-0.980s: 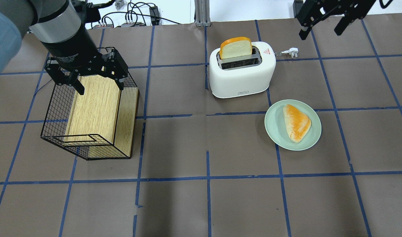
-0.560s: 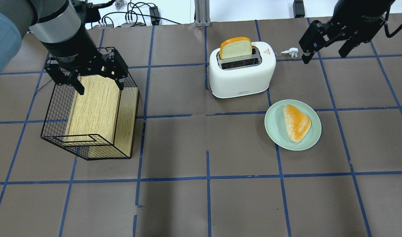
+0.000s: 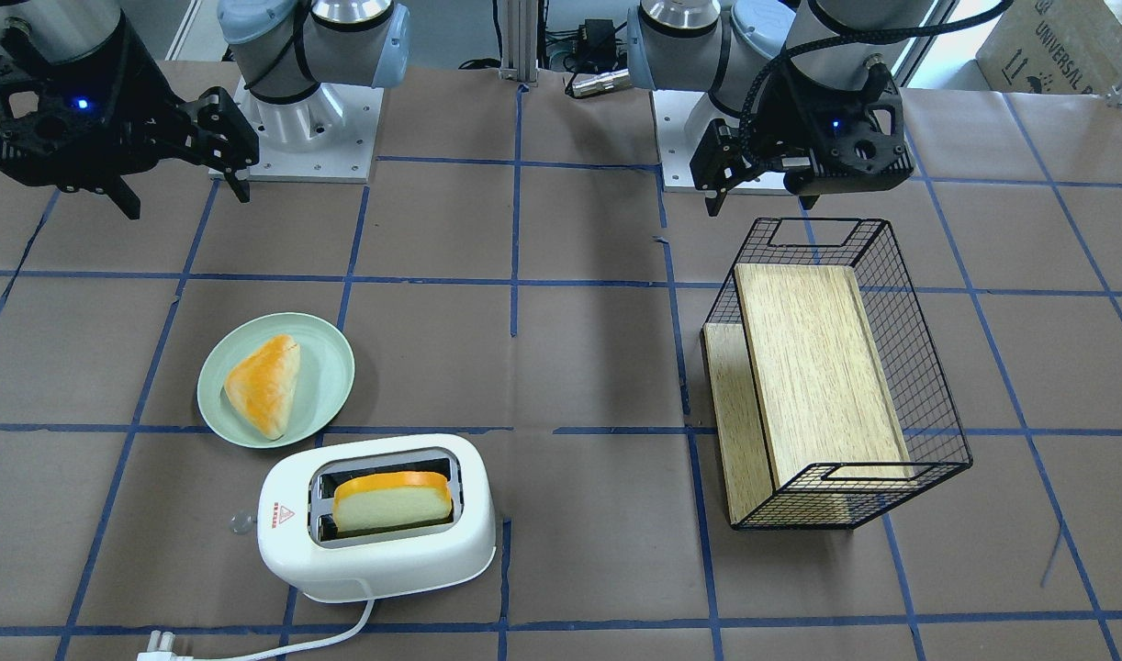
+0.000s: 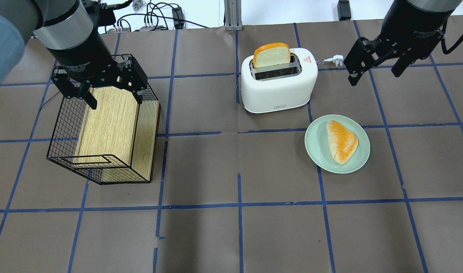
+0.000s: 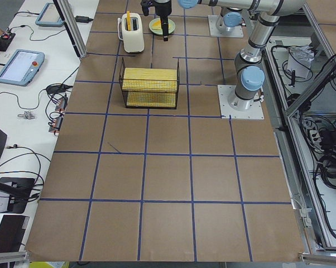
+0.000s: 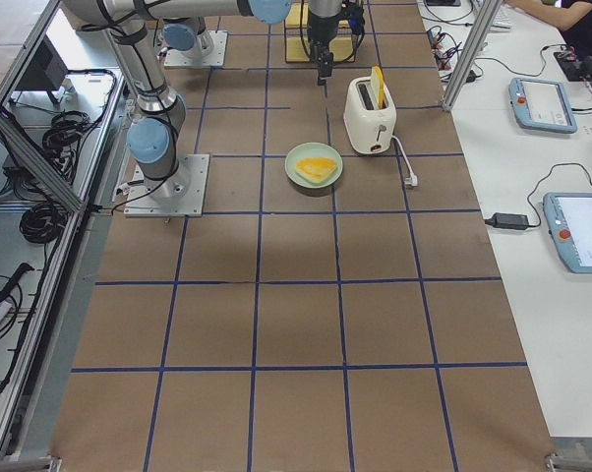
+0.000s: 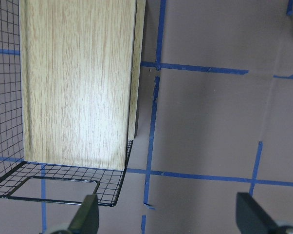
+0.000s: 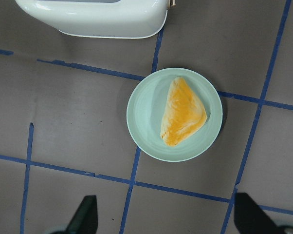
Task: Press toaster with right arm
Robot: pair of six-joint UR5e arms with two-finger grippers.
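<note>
The white toaster (image 4: 279, 89) stands at the table's far middle with a slice of bread (image 4: 271, 55) upright in its far slot. It also shows in the front view (image 3: 377, 555) and at the top edge of the right wrist view (image 8: 93, 17). My right gripper (image 4: 374, 75) is open and empty, hanging in the air to the right of the toaster and apart from it, near the white plug (image 4: 335, 59). In the front view the right gripper (image 3: 185, 195) is at the upper left. My left gripper (image 4: 114, 99) is open and empty above the wire basket (image 4: 61, 125).
A pale green plate (image 4: 315, 151) with a triangular pastry (image 4: 341, 141) lies just in front of the toaster's right end, below my right gripper in the right wrist view (image 8: 141, 122). The wire basket (image 3: 928, 367) holds a wooden board. The toaster's cord (image 3: 341, 633) trails off its far side.
My right gripper has come from the table's far edge toward the near side, level with the toaster's right end, still open. The left arm, toaster and plate have not moved.
</note>
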